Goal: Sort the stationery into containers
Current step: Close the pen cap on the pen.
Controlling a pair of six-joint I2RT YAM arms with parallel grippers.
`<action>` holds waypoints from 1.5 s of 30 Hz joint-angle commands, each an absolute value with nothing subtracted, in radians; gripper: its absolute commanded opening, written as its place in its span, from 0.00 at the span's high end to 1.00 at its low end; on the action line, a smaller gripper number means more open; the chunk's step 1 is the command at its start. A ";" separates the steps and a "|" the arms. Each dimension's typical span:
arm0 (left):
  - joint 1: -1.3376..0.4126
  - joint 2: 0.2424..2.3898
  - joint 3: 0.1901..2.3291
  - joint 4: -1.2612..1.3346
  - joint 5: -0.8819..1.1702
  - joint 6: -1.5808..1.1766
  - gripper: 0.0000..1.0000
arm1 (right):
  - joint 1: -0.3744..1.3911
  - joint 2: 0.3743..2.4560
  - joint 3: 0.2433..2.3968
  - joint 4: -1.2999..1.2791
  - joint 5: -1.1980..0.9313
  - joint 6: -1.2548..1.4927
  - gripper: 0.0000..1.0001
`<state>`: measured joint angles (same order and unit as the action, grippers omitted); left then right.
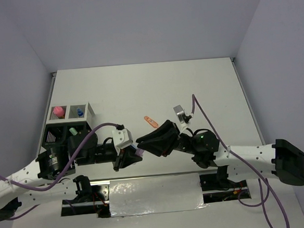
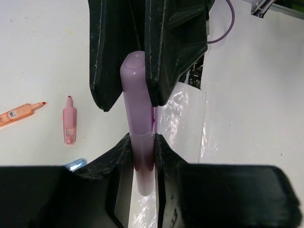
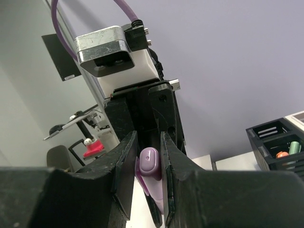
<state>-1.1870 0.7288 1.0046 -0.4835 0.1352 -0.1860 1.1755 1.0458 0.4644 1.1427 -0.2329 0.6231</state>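
Observation:
A purple highlighter (image 2: 137, 109) hangs in the air between both grippers, near the table's front middle (image 1: 139, 152). My left gripper (image 2: 141, 140) is shut on its lower barrel, fingers (image 2: 119, 159) pressed to both sides. My right gripper (image 3: 148, 142) is shut on its capped end (image 3: 151, 161), coming from the opposite side (image 1: 142, 142). The containers (image 1: 69, 124) stand at the left: white compartments hold a pink-capped tube (image 1: 58, 110) and a blue-capped bottle (image 1: 79, 112); a black one holds a green pen (image 1: 73, 131). An orange highlighter (image 2: 19, 111), a pink highlighter (image 2: 69, 124) and a blue item (image 2: 76, 165) lie on the table.
The orange highlighter (image 1: 149, 120) lies just beyond the grippers in the top view. A shiny plastic-covered strip (image 1: 155, 194) runs along the near edge between the arm bases. The black compartments (image 3: 273, 140) show a green and an orange item in the right wrist view.

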 commanded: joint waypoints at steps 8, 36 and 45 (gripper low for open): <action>-1.186 0.710 1.160 0.215 0.149 -0.156 1.00 | 1.236 1.129 0.351 0.658 -0.313 0.609 1.00; -1.186 0.670 0.789 0.385 0.130 -0.442 1.00 | 1.154 0.842 0.916 0.071 -0.095 0.354 0.31; -1.186 0.660 0.787 0.330 0.084 -0.460 1.00 | 1.129 0.818 0.931 0.091 -0.192 0.337 0.30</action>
